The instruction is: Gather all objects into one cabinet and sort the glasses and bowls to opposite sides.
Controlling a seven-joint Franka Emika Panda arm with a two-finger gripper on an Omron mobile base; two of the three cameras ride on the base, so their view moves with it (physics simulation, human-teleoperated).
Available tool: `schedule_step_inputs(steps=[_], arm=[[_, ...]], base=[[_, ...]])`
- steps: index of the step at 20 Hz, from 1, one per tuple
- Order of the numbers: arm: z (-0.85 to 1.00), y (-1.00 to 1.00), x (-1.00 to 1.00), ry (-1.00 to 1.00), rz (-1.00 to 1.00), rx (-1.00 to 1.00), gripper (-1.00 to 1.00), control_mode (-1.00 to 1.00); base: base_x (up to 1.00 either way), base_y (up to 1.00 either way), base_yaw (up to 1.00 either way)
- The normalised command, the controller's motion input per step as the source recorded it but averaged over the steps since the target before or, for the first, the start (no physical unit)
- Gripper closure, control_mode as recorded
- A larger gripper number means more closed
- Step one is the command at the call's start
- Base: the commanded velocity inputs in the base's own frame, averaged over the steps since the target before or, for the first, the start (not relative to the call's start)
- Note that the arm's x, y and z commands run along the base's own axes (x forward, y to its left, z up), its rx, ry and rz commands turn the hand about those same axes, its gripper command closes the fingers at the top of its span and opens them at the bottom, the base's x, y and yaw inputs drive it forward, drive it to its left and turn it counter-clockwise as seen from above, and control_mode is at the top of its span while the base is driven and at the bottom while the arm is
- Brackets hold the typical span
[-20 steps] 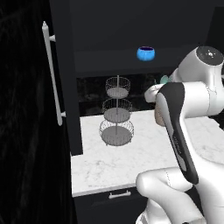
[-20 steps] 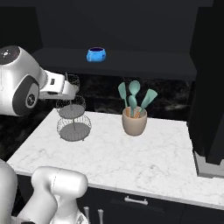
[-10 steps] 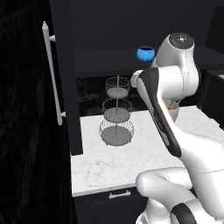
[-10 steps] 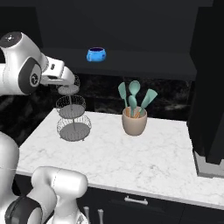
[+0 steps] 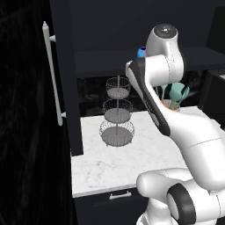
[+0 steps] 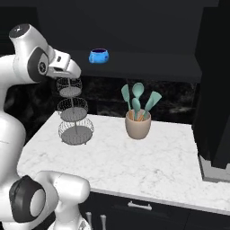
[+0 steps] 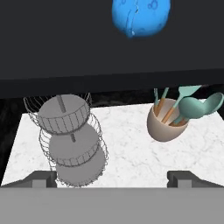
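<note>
A bright-blue vessel [image 6: 98, 55] sits on the dark shelf [image 6: 148, 60] of the black wall cabinet, toward the shelf's left half and near its front edge in the right base view. In the left base view a sliver of it [image 5: 140, 52] shows past the arm's upper joint. In the hand view it [image 7: 141, 16] is at the top, above the shelf's front edge; its inside cannot be seen from there.

The tool [image 7: 112, 178] hangs in the air above the worktop [image 6: 148, 157], its 2 dark finger tips [image 7: 40, 178] spread wide apart at the bottom corners of the hand view, with nothing between them. In the right base view the hand [image 6: 66, 65] sits just left of and slightly below the blue vessel, over the wire stand, apart from the vessel.

On the white marble worktop stand 2 containers. A 3-tier wire basket stand [image 6: 74, 112] is near the back left corner; all 3 round baskets show bare grey floors. In the left base view the stand [image 5: 117, 114] is just beside the cabinet's side wall. A beige utensil crock [image 6: 138, 126] stands near the back edge toward the middle, holding teal spoons and spatulas on wooden handles; in the hand view the crock [image 7: 166, 124] appears tilted, a spoon head leaning out to the right.

The cabinet's tall door [image 5: 61, 74] stands open at the worktop's left edge, its long silver bar handle [image 5: 52, 72] running vertically.
</note>
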Motion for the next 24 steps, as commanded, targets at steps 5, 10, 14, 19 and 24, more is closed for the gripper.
schedule_step_inputs(steps=[5, 10, 14, 19, 24], arm=[[-0.04, -0.05, 0.11, -0.07, -0.01, 0.0, -1.0, -1.0], [0.0, -0.18, 0.15, 0.0, 0.01, 0.0, -1.0, -1.0], [0.01, -0.08, 0.37, 0.0, 0.0, 0.0, -1.0, -1.0], [0.27, -0.01, 0.45, 0.0, 0.0, 0.0, -1.0, -1.0], [0.17, 0.0, 0.46, 0.0, 0.0, 0.0, -1.0, -1.0]], base=[[0.0, 0.0, 0.0], [0.0, 0.0, 0.0], [0.0, 0.0, 0.0], [0.0, 0.0, 0.0], [0.0, 0.0, 0.0]])
